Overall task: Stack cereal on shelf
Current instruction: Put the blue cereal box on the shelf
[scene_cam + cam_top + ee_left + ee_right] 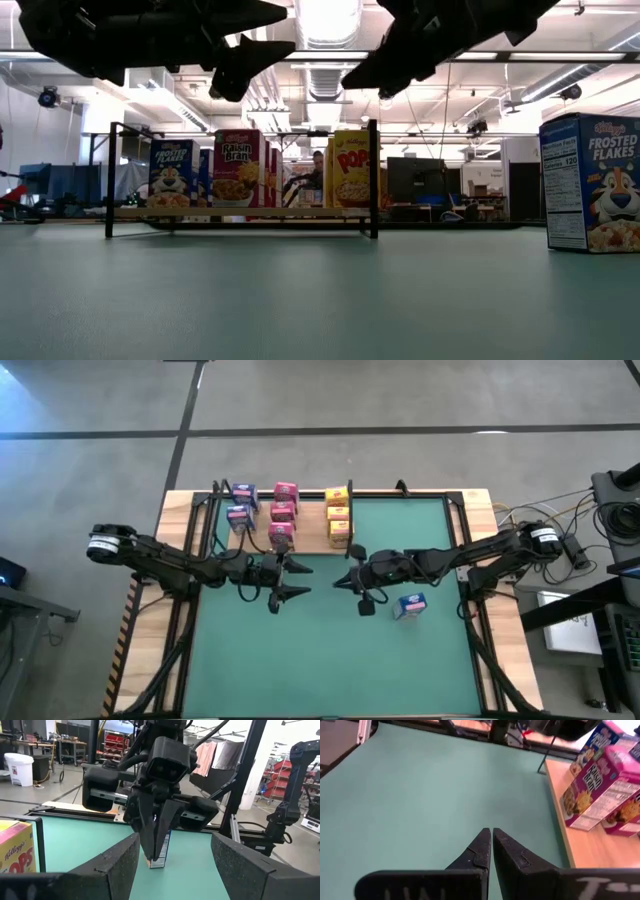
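The light-wood shelf (310, 525) lies along the mat's far edge. Cereal boxes stand on it in rows: two blue (240, 505), three pink (283, 512) and three yellow (339, 513). One more blue box (411, 604) stands upright on the green mat (330, 660), right of centre. Both grippers hover above the mat's middle, facing each other. My left gripper (306, 580) is open and holds nothing. My right gripper (340, 582) is shut on nothing; the lone blue box stands behind it, toward the table's right. In the low view the boxes (237, 168) stand on the shelf panel (240, 212).
Black frame posts (373, 178) rise at the shelf's corners. Black rails (470, 590) run along the mat's left and right sides. Bare green mat stretches toward the near edge. Cables and equipment (600, 520) lie beyond the table's right side.
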### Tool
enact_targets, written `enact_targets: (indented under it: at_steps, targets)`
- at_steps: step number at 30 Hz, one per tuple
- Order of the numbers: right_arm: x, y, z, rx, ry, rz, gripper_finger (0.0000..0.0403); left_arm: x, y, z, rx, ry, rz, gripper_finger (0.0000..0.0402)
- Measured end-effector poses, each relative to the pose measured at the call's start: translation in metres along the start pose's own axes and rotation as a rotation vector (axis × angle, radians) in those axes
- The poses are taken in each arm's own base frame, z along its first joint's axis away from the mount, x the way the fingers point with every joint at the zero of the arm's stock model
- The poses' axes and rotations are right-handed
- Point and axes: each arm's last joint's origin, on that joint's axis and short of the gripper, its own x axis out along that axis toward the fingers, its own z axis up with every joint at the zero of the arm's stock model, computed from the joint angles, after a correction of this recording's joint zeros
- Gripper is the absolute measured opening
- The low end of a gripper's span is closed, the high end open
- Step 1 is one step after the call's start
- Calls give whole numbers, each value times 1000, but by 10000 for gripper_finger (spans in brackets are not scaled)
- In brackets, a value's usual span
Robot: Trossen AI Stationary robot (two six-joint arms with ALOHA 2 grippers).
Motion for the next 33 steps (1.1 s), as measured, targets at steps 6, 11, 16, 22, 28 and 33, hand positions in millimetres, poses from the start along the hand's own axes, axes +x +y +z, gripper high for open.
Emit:
enact_targets:
  at_steps: [6,11,16,22,28,33]
  targets:
    - [0,1,-5,33,52,8,9,0,0,0,2,1,1,230]
    - [-10,1,-2,87,123,15,9,0,0,0,2,2,2,230]
    - [-36,-1,11,180,315,20,9,0,0,0,2,4,3,230]
    - [-73,-5,33,382,605,-26,9,0,0,0,1,1,3,230]
    - [-98,-1,41,430,819,-46,29,0,0,1,-24,-4,2,230]
    - [-108,14,35,335,943,2,109,0,0,1,-33,-4,2,230]
